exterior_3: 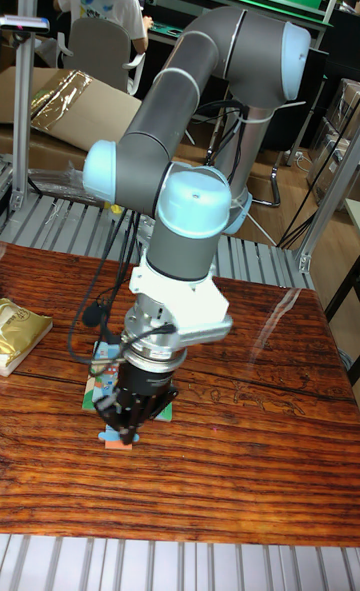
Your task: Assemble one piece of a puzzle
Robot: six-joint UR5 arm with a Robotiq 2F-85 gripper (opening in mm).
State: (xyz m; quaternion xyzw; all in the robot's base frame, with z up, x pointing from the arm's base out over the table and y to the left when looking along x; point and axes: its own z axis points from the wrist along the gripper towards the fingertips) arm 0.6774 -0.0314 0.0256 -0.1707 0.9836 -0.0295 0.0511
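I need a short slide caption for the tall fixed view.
UR5 gripper lowered onto a colourful puzzle on a wooden table.

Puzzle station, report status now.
End effector low over puzzle board, open or shut unclear. Puzzle piece at board's front edge, under fingertips. Gold packet far off, not obstructing.

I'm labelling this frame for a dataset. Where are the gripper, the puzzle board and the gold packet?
gripper point(122, 429): tall fixed view, between its fingertips.
puzzle board point(97, 378): tall fixed view, exposed left edge.
gold packet point(18, 331): tall fixed view, middle of its wrinkled top.
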